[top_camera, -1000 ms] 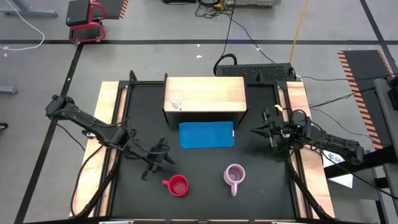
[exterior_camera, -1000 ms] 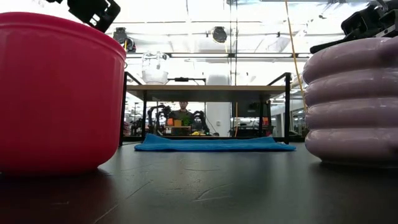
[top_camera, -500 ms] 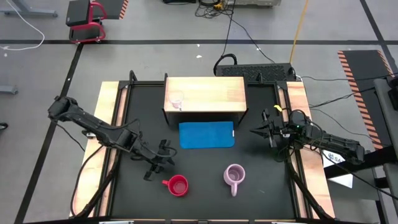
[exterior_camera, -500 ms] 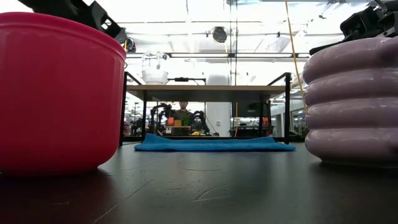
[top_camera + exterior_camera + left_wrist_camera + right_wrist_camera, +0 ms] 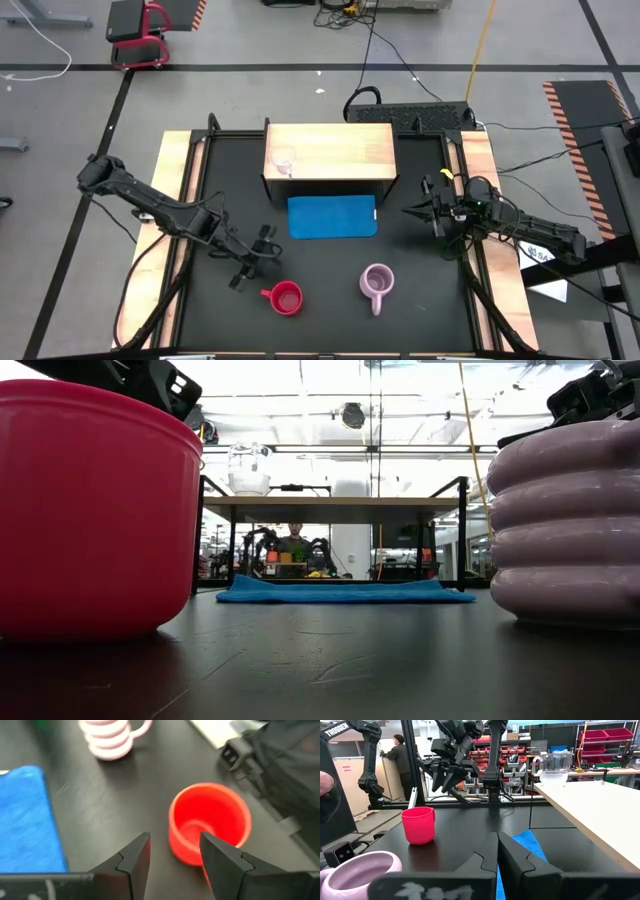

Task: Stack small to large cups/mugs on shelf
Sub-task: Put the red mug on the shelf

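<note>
the red mug [image 5: 286, 297] sits on the black table [image 5: 320, 265] near the front, a bit to the left, and the lilac mug [image 5: 377, 283] stands to its right, well apart from it. the glass cup [image 5: 284, 160] is already up on the shelf [image 5: 340, 150], near its left end, and the blue mat [image 5: 332, 216] lies flat in front of the shelf. the red mug looks hard and smooth, so it will keep its shape when squeezed, but it could slip if the hold is weak. it looks light, maybe plastic, though that is hard to tell from here. a good place to hold it is the rim wall, one finger inside and one outside; its little handle sticks out to the left. the left gripper [image 5: 172, 855] hangs low just to the left of the red mug, with its fingers apart and nothing between them, and the mug sits just past the finger tips. its arm reaches in from the far left side of the table. the right gripper [image 5: 412, 211] waits on the right side of the table, squeezed tight on nothing.
</note>
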Robot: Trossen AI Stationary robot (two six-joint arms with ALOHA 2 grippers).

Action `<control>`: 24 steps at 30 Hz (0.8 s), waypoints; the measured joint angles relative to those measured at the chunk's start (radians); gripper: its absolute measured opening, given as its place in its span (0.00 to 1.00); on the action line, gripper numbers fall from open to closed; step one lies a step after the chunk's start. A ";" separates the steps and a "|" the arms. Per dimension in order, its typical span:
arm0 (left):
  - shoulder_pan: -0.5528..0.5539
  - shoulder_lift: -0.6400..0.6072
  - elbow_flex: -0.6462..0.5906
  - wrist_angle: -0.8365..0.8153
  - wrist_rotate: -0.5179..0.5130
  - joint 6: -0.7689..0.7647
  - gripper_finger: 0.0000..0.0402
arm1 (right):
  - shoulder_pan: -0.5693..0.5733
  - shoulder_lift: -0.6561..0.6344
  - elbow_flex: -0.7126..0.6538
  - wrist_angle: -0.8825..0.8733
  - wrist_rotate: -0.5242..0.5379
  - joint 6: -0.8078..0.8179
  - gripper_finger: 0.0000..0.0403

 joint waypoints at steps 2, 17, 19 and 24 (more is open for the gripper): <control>-0.004 0.000 0.000 0.022 0.025 -0.013 0.43 | 0.000 0.000 0.000 0.000 0.000 0.000 0.00; 0.025 0.003 0.036 0.049 0.039 -0.147 0.43 | 0.000 0.000 0.000 0.001 0.000 0.000 0.00; 0.024 0.016 0.062 0.062 0.043 -0.158 0.43 | 0.000 0.000 0.000 0.001 0.000 0.000 0.00; 0.000 0.107 0.161 0.029 0.062 -0.119 0.43 | 0.000 0.000 0.000 0.000 0.000 0.000 0.00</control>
